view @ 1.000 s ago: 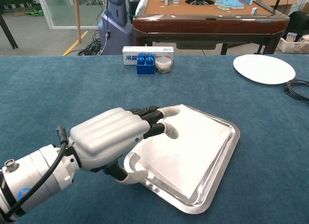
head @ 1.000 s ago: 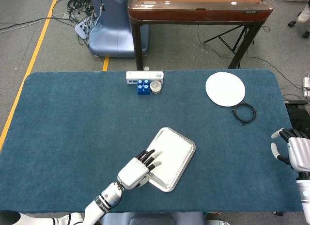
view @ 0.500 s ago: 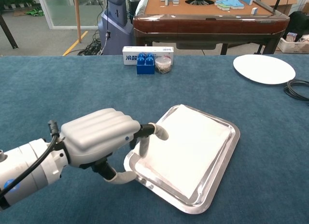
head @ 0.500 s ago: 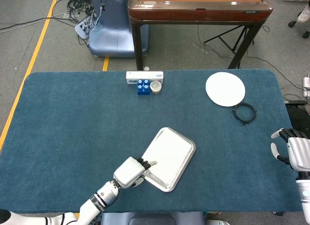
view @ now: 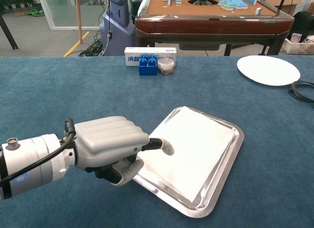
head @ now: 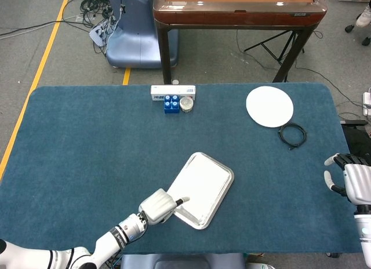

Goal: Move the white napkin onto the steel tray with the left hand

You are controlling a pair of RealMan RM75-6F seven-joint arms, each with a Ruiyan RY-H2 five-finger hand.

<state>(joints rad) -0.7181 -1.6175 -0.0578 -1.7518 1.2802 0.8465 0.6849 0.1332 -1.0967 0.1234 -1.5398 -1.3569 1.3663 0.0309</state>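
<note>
The white napkin (head: 201,181) (view: 192,143) lies flat inside the steel tray (head: 230,180) (view: 238,138), covering most of it. My left hand (head: 157,206) (view: 110,142) sits at the tray's near-left corner with its fingers curled in. One fingertip (view: 167,148) reaches over the rim and touches the napkin's edge; nothing is held. My right hand (head: 352,179) rests at the table's right edge, far from the tray, with fingers apart and nothing in it. The chest view does not show it.
A white plate (head: 269,106) (view: 268,70) and a coiled black cable (head: 293,134) (view: 302,90) lie at the back right. A white box (head: 173,90), a blue block (head: 170,103) (view: 148,64) and a small jar (head: 186,104) (view: 166,66) stand at the back centre.
My left hand has drawn back off the napkin toward the tray's near-left corner and curled its fingers in. The napkin stays on the tray. The right hand has not moved.
</note>
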